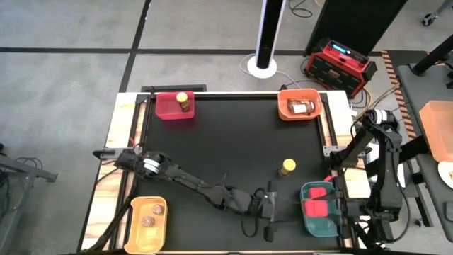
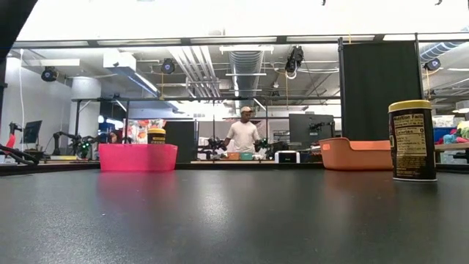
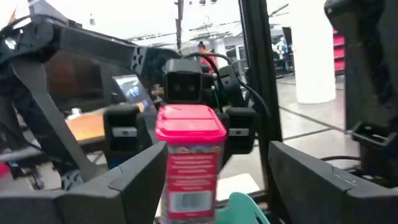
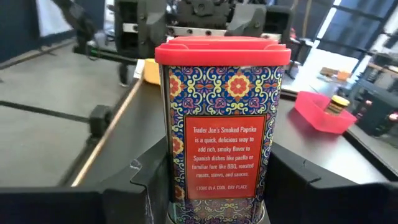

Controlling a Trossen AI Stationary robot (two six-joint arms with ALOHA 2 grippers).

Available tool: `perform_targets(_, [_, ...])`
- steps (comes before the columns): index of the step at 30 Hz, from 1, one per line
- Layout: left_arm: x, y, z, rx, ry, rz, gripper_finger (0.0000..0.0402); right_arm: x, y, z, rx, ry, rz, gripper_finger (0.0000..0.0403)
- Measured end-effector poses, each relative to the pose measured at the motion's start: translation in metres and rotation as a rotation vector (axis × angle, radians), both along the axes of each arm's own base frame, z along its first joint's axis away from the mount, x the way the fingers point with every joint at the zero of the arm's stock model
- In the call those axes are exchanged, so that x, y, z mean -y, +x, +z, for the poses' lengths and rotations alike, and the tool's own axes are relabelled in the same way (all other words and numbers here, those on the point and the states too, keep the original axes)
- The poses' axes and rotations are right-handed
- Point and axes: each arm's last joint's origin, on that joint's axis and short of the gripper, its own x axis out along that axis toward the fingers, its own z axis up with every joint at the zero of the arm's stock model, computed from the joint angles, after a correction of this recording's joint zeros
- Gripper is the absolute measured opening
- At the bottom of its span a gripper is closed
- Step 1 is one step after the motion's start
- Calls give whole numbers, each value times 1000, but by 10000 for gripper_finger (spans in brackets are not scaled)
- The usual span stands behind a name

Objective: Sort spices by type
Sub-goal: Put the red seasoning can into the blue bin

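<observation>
The yellow bin [image 1: 134, 212] at the near left holds 2 small brown round jars [image 1: 152, 214]. The pink bin [image 1: 166, 110] at the far left holds 1 yellow-lidded jar [image 1: 184, 101]. The left gripper [image 1: 270, 212] hangs near the table's front middle, empty, its fingers spread wide and aimed toward the teal bin [image 1: 306, 212]. Just beyond it, a second yellow-lidded jar [image 1: 287, 167] stands upright, alone on the black tabletop. The orange bin [image 1: 287, 99] at the far right holds something dark that I cannot identify.

At the near right, the right gripper [image 4: 214, 177] is over the teal bin, its fingers closed against both sides of an upright red paprika tin [image 4: 222, 118]. Another red container [image 1: 318, 210] already lies in that bin.

The step in hand looks like passing this tin to the left gripper. Next, the left fingers need to close in on the tin while the right ones keep hold. Besides this tin, only the loose jar seems left unsorted, and it belongs in the pink bin.
</observation>
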Motion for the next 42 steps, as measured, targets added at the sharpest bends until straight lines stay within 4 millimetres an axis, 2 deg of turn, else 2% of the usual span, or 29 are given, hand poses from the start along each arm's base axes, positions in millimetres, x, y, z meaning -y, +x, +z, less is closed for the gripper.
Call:
perform_targets(5, [7, 23, 0, 16, 10, 101, 263, -2, -22, -5, 75, 44, 80, 182])
perform_targets(11, [16, 47, -3, -6, 24, 105, 263, -1, -28, -8, 92, 46, 107, 182])
perform_targets(16, [13, 46, -21, 57, -8, 96, 263, 1, -28, -12, 80, 68, 104, 182])
perform_targets(22, [10, 48, -15, 80, 9, 105, 263, 3, -28, -15, 35, 88, 104, 182])
perform_targets(28, [5, 54, -28, 49, -19, 107, 263, 3, -28, -14, 24, 95, 105, 182])
perform_targets(35, [2, 54, -29, 40, -86, 146, 263, 3, -26, -13, 3, 102, 97, 182])
perform_targets(39, [6, 55, -32, 16, -63, 39, 263, 3, -22, -13, 0, 98, 80, 182])
perform_targets(42, [7, 55, -34, -4, -74, 41, 263, 3, -22, -13, -2, 98, 80, 182])
